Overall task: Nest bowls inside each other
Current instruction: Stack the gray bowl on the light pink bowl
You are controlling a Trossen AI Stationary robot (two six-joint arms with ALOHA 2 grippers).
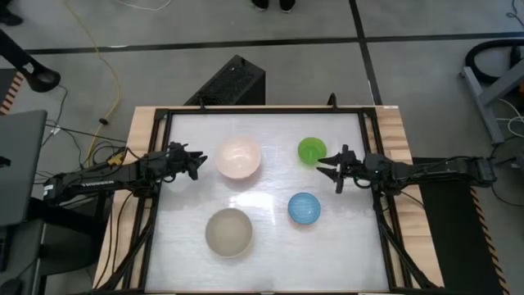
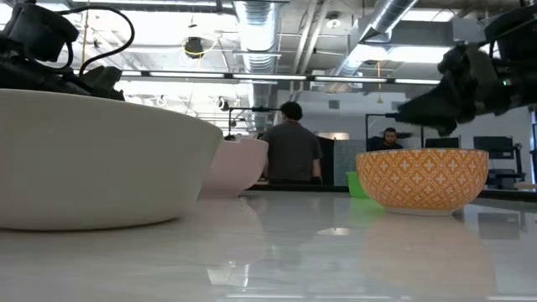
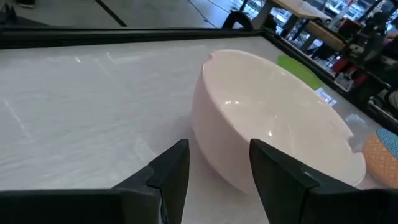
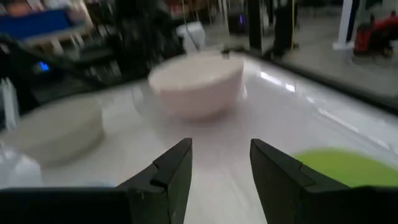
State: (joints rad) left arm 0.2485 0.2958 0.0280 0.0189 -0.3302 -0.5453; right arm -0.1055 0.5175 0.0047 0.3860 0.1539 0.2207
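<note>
Four bowls stand upright on the white table. The pale pink bowl [image 1: 238, 158] is at the far left of centre, the small green bowl [image 1: 311, 150] at the far right, the beige-grey bowl [image 1: 228, 232] near left, and the blue bowl [image 1: 304, 208], orange-patterned outside [image 2: 422, 179], near right. My left gripper [image 1: 196, 162] hovers open just left of the pink bowl [image 3: 273, 137], pointing at it. My right gripper [image 1: 329, 167] hovers open just right of the green bowl [image 4: 345, 168], apart from it.
A black frame [image 1: 160, 115] borders the white table top, with wooden edges outside it. Bare table lies between the four bowls. In the low view, people stand in the room behind the table [image 2: 291, 143].
</note>
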